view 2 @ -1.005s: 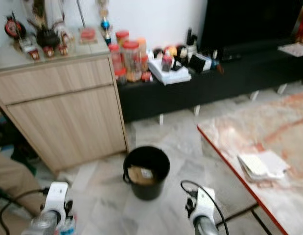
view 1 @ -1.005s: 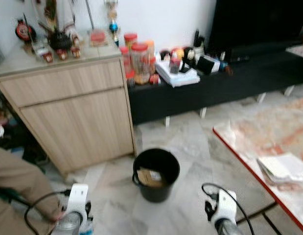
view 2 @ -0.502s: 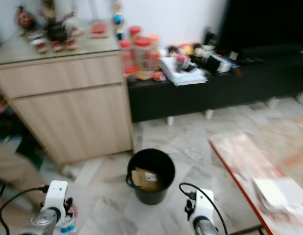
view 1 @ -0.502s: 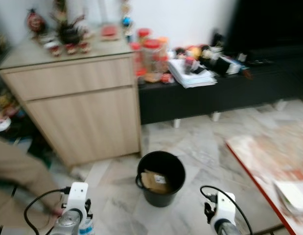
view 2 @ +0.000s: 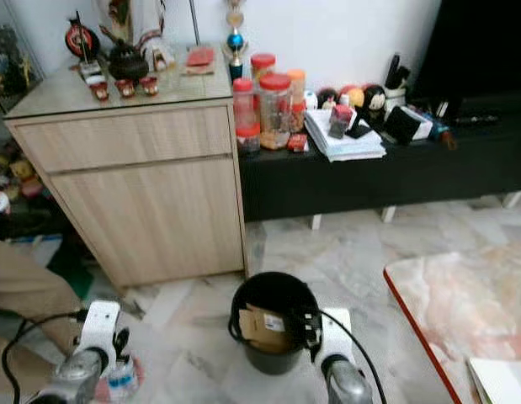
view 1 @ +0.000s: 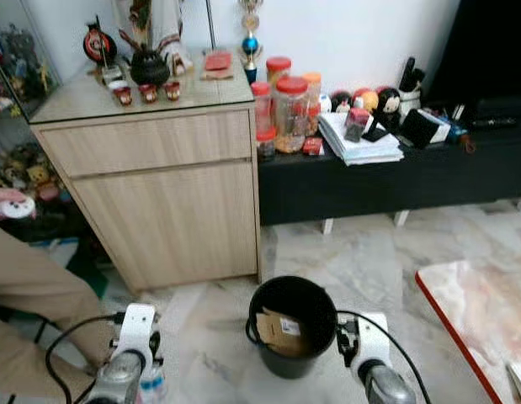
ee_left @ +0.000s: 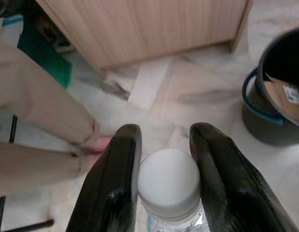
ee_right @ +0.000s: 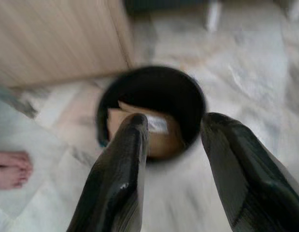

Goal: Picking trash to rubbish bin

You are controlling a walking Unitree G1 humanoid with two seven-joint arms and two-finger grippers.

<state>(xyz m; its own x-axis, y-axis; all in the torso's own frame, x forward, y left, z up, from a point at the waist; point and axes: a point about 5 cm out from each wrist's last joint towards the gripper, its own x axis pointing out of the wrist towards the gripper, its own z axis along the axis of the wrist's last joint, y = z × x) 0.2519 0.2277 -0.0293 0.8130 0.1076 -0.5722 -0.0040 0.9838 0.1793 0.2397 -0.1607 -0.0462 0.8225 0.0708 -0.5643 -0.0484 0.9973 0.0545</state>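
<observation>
While the left claw [ee_left: 161, 193] grips a bottle [ee_left: 169, 186], the bin [view 1: 294, 324] stands nearby.

Soft, even indoor light fills the head views, which are sharp, with faint glare on the marble floor [view 1: 369, 252]. The right wrist view is motion-blurred throughout; the left wrist view is crisp, its bottle cap [ee_left: 168, 181] brightly lit.

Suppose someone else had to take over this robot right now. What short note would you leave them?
Left gripper: shut on a clear plastic bottle with a white cap, held low beside a person's leg.
Right gripper: open, empty, above the black bin.
Done: the bin on the marble floor by the wooden cabinet already holds a cardboard piece.
Left: carry the bottle over the bin and drop it in.
</observation>
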